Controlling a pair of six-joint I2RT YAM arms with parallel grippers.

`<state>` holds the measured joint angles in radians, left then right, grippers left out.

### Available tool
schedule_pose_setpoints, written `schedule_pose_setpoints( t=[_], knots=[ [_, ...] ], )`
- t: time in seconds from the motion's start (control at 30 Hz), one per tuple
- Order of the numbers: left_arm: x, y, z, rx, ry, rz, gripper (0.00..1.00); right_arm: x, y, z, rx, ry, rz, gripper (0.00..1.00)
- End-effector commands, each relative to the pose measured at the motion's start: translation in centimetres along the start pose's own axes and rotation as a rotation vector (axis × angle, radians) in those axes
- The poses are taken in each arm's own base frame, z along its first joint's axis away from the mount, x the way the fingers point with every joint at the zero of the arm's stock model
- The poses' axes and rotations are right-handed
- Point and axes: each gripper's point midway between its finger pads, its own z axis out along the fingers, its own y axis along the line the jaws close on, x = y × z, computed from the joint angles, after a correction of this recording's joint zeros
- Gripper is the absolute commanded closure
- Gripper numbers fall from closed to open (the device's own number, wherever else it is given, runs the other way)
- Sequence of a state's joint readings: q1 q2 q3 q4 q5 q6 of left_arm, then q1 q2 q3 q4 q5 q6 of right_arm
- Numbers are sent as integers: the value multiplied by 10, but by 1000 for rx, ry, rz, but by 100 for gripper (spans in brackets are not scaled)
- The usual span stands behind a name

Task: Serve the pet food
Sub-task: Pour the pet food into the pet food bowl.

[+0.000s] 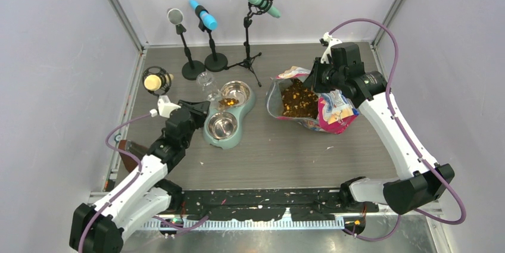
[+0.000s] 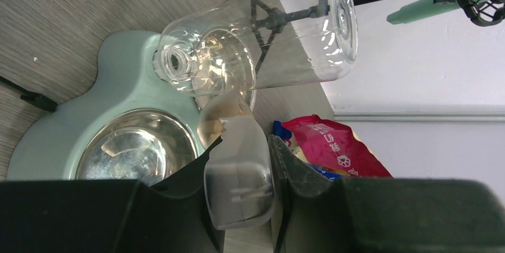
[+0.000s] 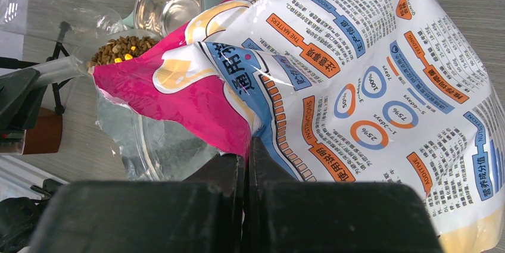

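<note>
Left gripper [image 2: 245, 152]: clamped hard on the handle of the clear plastic scoop [image 2: 262, 33], cup end pointing away from the fingers and loaded with brown kibble. Beneath and just beyond that cup, the mint-green double feeder [image 2: 65, 140], with no pet food yet in the farther steel bowl [image 1: 245, 86] and none in the nearer steel bowl [image 2: 137, 155]. Well off to this gripper's right, the opened kibble bag [image 3: 369, 68], more brown pellets showing in its mouth. Right gripper [image 3: 247, 158]: fingers nipped together on the bag's edge, propping the mouth up. Probably bringing a full scoop to the feeder, no bowl served yet. Next, by this reading: tip the scoop over a bare bowl without scattering.
</note>
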<state>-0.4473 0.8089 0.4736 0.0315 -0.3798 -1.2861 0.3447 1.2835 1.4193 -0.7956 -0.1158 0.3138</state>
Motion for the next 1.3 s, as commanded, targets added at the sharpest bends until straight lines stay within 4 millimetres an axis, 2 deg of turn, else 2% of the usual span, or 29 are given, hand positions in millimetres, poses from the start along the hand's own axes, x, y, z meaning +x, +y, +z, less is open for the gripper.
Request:
schedule_pose_setpoints(
  t=[0.0, 0.73, 1.27],
  knots=[
    [-25, -27, 4, 32, -114, -50, 100, -41, 21, -34, -73, -163, 10, 95],
    [-15, -24, 17, -11, -205, -95, 100, -38, 23, -33, -87, -149, 6, 95],
    [-14, -42, 19, -95, -265, -53, 100, -37, 23, -37, -92, -163, 0, 95]
  ],
)
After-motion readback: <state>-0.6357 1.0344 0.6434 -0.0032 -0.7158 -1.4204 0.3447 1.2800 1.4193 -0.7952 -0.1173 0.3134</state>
